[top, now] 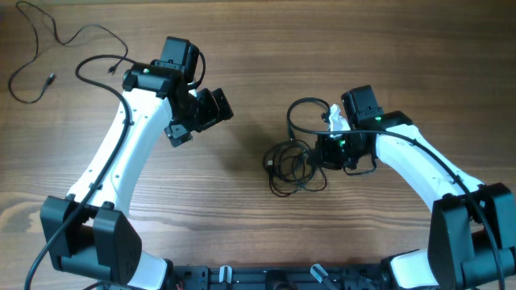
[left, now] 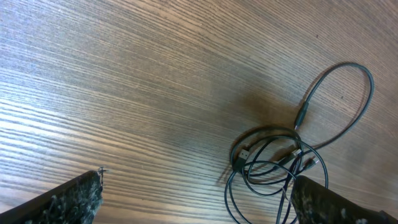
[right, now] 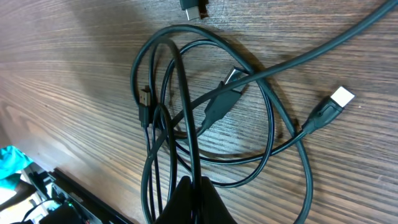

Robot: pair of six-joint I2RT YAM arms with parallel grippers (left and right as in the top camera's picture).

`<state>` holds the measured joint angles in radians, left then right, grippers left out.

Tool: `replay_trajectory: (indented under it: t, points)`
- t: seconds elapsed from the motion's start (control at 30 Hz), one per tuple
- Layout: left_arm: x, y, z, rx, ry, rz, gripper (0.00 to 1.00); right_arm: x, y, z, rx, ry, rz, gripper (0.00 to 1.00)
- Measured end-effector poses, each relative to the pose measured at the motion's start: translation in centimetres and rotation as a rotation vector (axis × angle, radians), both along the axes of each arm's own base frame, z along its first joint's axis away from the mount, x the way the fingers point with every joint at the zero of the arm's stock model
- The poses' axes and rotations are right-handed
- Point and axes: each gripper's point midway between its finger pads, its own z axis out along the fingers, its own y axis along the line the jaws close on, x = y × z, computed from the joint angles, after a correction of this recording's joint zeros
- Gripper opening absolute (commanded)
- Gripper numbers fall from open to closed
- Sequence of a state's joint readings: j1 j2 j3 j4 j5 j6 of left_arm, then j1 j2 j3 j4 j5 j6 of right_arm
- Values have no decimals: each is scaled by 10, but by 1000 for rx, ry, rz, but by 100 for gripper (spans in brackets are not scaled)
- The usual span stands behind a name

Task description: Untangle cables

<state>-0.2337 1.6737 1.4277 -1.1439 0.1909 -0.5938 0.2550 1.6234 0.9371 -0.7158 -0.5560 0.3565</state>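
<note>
On the counter [top: 242, 48], the cables [top: 292, 161] lie right of centre as a knotted coil; the right jaws pinch strands at its right edge; the left jaws, spread wide, hang well apart to its left, nothing between; a separate loose cable [top: 50, 79] lies far left.

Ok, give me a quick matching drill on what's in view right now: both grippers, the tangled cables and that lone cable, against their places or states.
Things:
1. left gripper
2. right gripper
3. tangled cables
4. lone cable

Places or states:
a. fingers shut on cable strands
b. strung out at the far left corner of the table
c. heaped mid-table
d. fingers open, holding nothing

Pairs: 1-d, 2-a, 3-c, 4-b.
</note>
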Motion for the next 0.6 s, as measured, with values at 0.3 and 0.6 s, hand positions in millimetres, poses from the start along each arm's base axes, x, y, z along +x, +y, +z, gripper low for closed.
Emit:
replay_trajectory:
  t: [0.3, 0.6]
  points:
    - [-15, -38, 4, -95, 30, -84, 100, 13, 70, 142, 536, -192, 192, 4]
    - [-17, -54, 7, -139, 25, -112, 100, -59, 56, 410, 676, -928, 273, 4]
